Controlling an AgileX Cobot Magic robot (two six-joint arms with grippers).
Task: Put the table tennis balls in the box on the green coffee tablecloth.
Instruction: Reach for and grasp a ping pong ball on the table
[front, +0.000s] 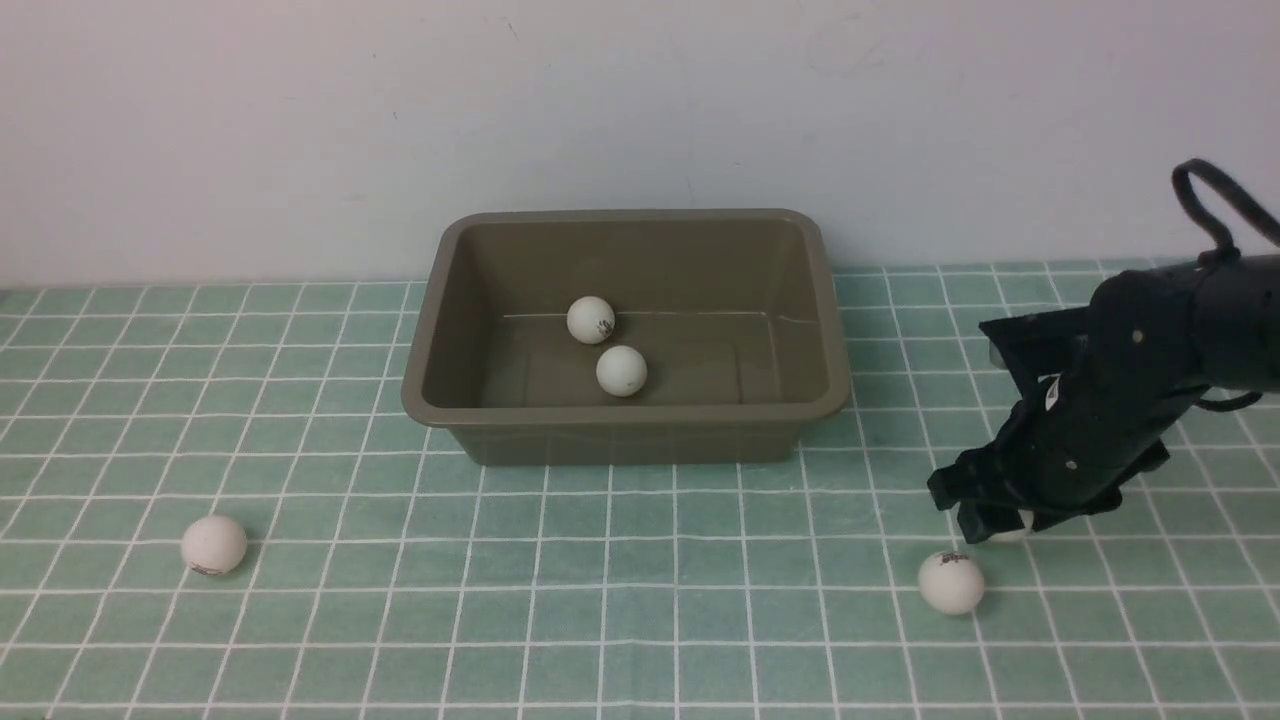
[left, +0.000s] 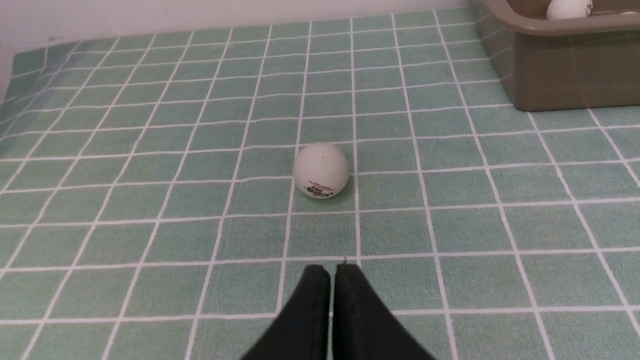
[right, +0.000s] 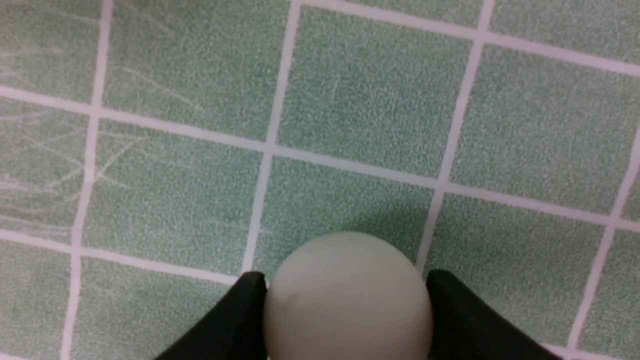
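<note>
**Front view.** Box (front: 620, 415) sits mid-cloth, toward the far wall, open side up, with its long axis running left to right. Two balls are inside it: far ball (front: 591, 320) carries a small dark mark, too small to read, and near ball (front: 621, 371) lies just beside it. Green coffee tablecloth (front: 640, 600) covers the whole surface. Left ball (front: 213, 545) lies on the cloth near-left of the box, with a dark print low on it that I cannot read. Right ball (front: 951, 582) lies near-right, with a small mark on top. Right gripper (front: 1000, 525) is down at the cloth just beyond the right ball. A sliver of white, the pinched ball (front: 1010, 536), shows under its tips.

**Left wrist view.** Left gripper (left: 332, 272) has its fingers pressed together with nothing between them. The left ball (left: 321, 170) lies ahead of it, well apart. Its red and dark lettering is upside down and not legible. A corner of the box (left: 565, 70) shows, with one ball peeking over the rim.

**Right wrist view.** The pinched ball (right: 347, 295) rests on the cloth with a black fingertip (right: 250, 300) against each side, so the right gripper (right: 345, 285) is pinching it. No print shows on it.
</note>
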